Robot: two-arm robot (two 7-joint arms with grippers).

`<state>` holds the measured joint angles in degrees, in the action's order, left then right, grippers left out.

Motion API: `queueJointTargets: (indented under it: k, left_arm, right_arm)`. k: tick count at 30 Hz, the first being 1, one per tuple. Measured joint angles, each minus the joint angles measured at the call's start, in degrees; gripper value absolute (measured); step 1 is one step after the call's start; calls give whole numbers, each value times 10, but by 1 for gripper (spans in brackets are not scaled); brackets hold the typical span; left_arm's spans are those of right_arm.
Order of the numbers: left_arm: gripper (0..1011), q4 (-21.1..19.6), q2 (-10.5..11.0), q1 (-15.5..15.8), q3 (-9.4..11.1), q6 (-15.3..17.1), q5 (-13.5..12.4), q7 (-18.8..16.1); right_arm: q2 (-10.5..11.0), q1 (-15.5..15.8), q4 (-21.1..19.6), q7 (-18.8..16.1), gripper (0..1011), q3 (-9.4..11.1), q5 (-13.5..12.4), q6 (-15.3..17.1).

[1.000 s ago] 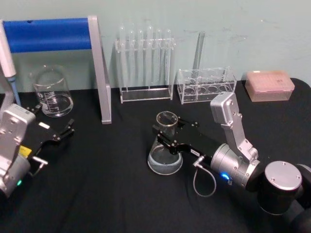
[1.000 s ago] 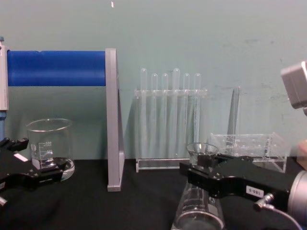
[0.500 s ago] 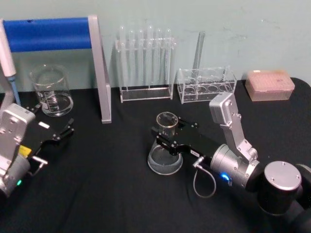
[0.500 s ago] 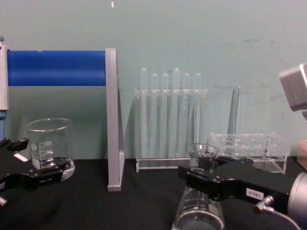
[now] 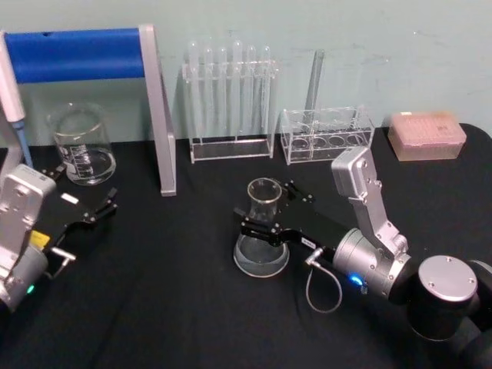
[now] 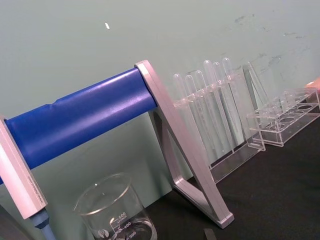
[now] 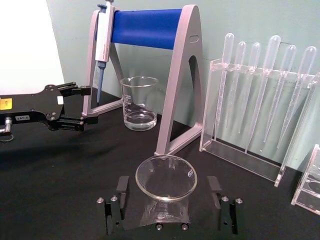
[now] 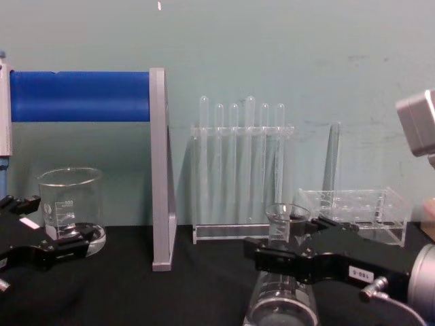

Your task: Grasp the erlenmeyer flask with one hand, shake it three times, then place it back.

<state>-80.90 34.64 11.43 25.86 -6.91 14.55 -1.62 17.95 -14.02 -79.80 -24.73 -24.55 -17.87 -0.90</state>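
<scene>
The erlenmeyer flask (image 5: 261, 234) is clear glass and stands upright on the black table, a little right of centre. It also shows in the chest view (image 8: 282, 278) and the right wrist view (image 7: 165, 180). My right gripper (image 5: 268, 207) is open at neck height, one jaw on each side of the neck. In the right wrist view there is a gap between each finger (image 7: 121, 186) and the flask's rim. The left gripper (image 5: 84, 187) rests open and empty near the table's left edge, in front of the beaker.
A glass beaker (image 5: 81, 146) stands at the back left under a blue pipette stand (image 5: 157, 115) that holds a pipette (image 5: 11, 92). Along the back wall are a test tube rack (image 5: 231, 100), a clear tube holder (image 5: 327, 134) and a pink box (image 5: 427, 134).
The right gripper's jaws have spread apart from the flask's neck, which they were pressing before. The flask stays upright on the table. The left arm has not moved.
</scene>
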Motion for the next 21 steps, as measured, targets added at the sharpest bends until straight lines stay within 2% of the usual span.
queueJointTargets:
  k: [2,11,21]
  left_arm:
    - [1001,0,0,0,0,0,0,0]
    - [1001,0,0,0,0,0,0,0]
    - [1001,0,0,0,0,0,0,0]
  right_arm:
    - [0,0,0,0,1002,0,0,0]
    - [0,0,-1,-2,1000,0,0,0]
    - [29,12,-18,-24,1000,3,-12,5]
